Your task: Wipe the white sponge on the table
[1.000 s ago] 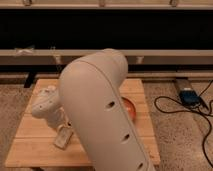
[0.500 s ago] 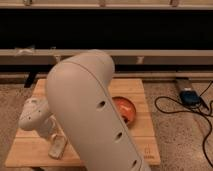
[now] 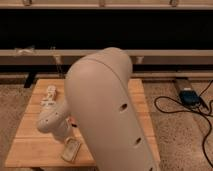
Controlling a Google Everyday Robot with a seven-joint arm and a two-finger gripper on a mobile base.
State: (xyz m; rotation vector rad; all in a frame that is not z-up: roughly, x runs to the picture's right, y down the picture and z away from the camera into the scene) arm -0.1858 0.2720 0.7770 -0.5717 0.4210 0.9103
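Camera view, tool (image 3: 70, 143) pressed together on white sponge (image 3: 70, 150) (flat on table (image 3: 30, 142)), no containers visible.

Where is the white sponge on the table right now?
The white sponge lies near the front edge of the table, left of the big arm. The shut gripper is just above it.

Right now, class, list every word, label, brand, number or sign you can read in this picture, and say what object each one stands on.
None can be read. The small light wooden table, the flat off-white sponge, the elongated white lumpy object and the large cream robot arm bear no legible text. The gripper, low at the table's front beside the sponge, shows none. The blue device on the floor is too blurred to tell.
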